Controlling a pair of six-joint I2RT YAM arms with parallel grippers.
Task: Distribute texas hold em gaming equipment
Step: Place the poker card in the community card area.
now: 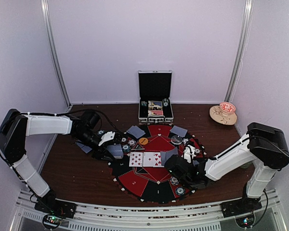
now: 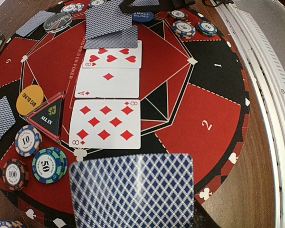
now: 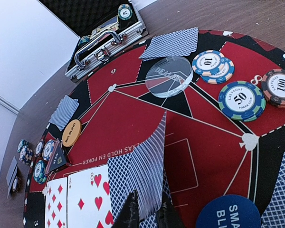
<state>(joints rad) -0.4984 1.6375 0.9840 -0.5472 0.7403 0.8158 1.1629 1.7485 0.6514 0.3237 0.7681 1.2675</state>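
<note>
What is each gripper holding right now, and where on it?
The right fingers pinch an upright card by its bottom edge. The left gripper appears to hold a deck of face-down cards by its near edge; fingers unseen.

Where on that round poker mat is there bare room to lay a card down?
The mat's red wedge marked 2, right of the eight of diamonds, is bare, as is the black wedge marked 1 beside it. Crowded: the centre row of face-up cards and the chips by the all-in marker.
</note>
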